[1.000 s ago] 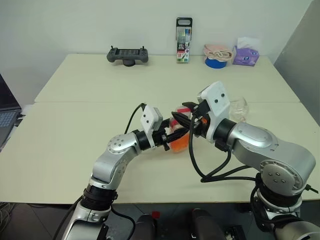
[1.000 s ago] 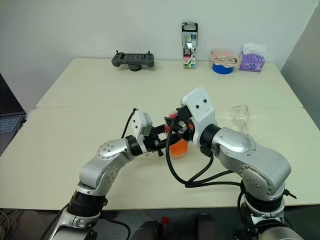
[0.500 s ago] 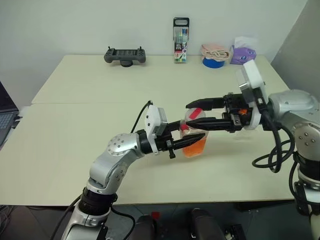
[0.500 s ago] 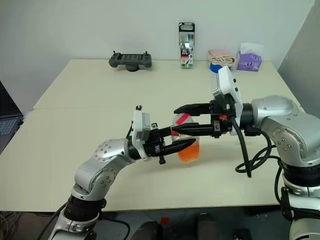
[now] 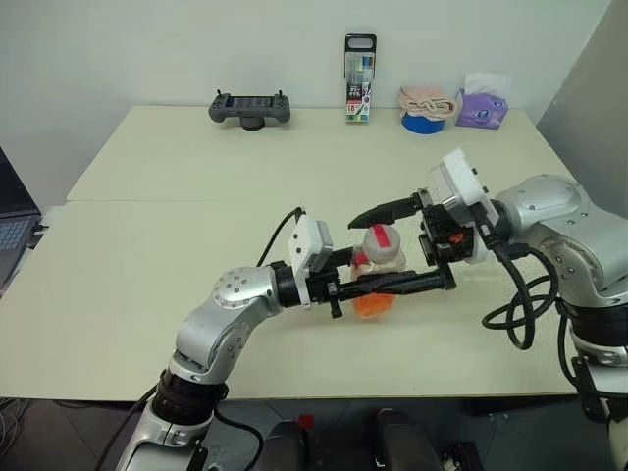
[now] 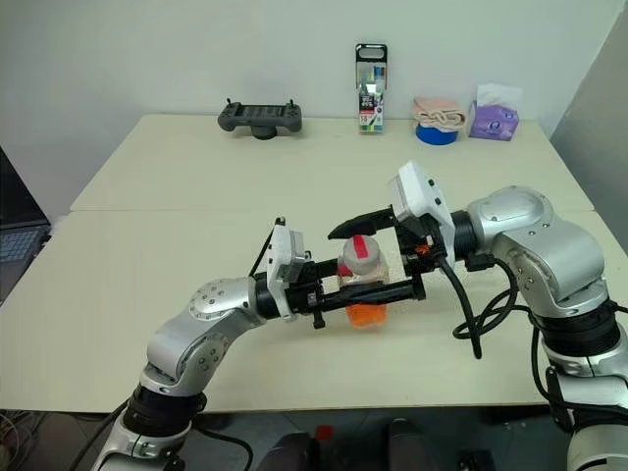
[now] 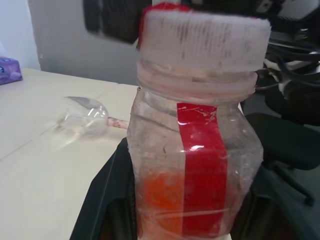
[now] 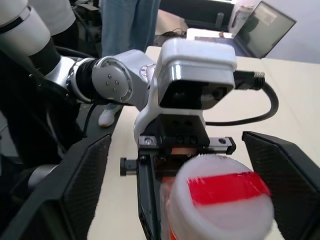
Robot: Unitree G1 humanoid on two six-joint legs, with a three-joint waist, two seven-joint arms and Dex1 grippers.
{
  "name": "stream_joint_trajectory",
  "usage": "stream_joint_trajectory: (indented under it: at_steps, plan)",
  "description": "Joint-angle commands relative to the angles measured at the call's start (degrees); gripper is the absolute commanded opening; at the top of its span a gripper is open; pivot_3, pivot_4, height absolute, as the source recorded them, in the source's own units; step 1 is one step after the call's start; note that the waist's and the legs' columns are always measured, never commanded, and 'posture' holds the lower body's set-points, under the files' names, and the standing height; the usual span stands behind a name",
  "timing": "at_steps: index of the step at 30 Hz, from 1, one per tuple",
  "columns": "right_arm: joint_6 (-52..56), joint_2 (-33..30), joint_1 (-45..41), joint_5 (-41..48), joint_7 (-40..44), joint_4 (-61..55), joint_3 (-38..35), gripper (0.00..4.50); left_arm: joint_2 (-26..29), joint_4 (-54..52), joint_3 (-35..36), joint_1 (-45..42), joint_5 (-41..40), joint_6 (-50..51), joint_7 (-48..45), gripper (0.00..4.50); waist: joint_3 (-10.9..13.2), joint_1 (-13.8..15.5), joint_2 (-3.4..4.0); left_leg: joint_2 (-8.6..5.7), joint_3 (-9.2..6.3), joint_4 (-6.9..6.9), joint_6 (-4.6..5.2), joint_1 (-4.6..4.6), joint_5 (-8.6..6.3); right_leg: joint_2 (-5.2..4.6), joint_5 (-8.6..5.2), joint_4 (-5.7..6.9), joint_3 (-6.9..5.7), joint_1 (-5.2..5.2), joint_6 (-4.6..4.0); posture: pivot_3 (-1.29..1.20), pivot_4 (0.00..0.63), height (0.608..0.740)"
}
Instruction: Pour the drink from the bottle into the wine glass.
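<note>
My left gripper is shut on the bottle, a small clear squarish bottle held upright well above the table. Its white cap with a red strip sits on the neck. The orange-red drink fills the lower part of the bottle. My right gripper comes in from the right and stands wide open. One finger is behind the cap and the other in front of the bottle's body, and neither presses on it. The wine glass shows on the table beyond the bottle.
Along the table's far edge are a game controller, a marker pack, a blue tape roll under a pink cloth and a purple tissue box. A laptop sits at the far left. A person's legs stand behind the robot.
My right gripper opened wide and rolled, so its fingers now straddle the cap and bottle instead of standing close about the cap. The left gripper kept its hold on the bottle.
</note>
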Motion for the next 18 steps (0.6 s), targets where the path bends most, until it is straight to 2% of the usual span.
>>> stream_joint_trajectory:
  at_steps: [1, 11, 18]
  plan:
    - [1.91, -0.22, 0.44, 2.20, -4.61, -5.35, -3.98, 4.31, -0.03, 0.57, 2.22, -0.84, 0.35, -1.37, 1.41, 1.71, 0.00, 0.04, 0.00, 0.00, -0.01, 0.00, 0.00, 0.00, 0.00, -0.01, 0.00, 0.00, 0.01, 0.00, 0.00, 0.00, 0.150, 0.740]
    - [12.42, 3.71, 4.63, 6.41, -25.17, -14.00, -9.75, 4.31, -0.45, 2.34, 1.44, -1.49, 0.67, -2.21, 0.81, 1.69, 0.00, 0.13, 0.00, -0.02, -0.02, 0.00, 0.00, -0.02, 0.00, -0.02, 0.00, 0.01, 0.00, -0.01, 0.00, 0.00, 0.150, 0.740]
    - [14.71, 9.08, 6.35, 3.94, -38.08, -16.03, -8.08, 4.31, -0.66, 3.14, 1.51, -1.96, 1.16, -3.22, 0.50, 1.69, 0.00, 0.02, 0.00, -0.01, 0.02, 0.01, 0.00, -0.01, 0.00, -0.01, 0.00, 0.04, 0.01, -0.01, 0.00, 0.00, 0.150, 0.740]
